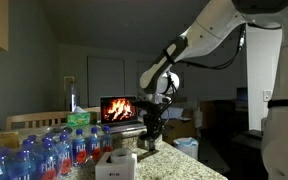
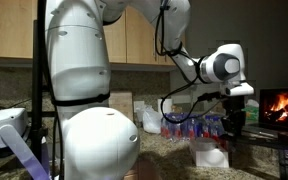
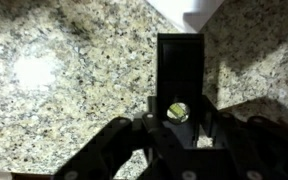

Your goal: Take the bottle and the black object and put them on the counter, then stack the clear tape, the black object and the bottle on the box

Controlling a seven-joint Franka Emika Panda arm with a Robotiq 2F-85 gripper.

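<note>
Pincer (image 3: 180, 120) tight around dark object (image 3: 180, 65) over speckled counter (image 3: 74, 90); water-bottle labels (image 1: 79, 148) too small to read.

A crowd of clear plastic water bottles (image 1: 39, 152) with blue and red labels fills the seven o'clock corner in an exterior view. A green box (image 1: 79, 119) rises just behind them, toward nine o'clock of centre. A screen showing a log fire (image 1: 121, 108) glows near the middle, with a white door (image 1: 106, 75) at its eleven o'clock. Pale wooden cabinets (image 2: 134, 35) span twelve o'clock in an exterior view.
</note>
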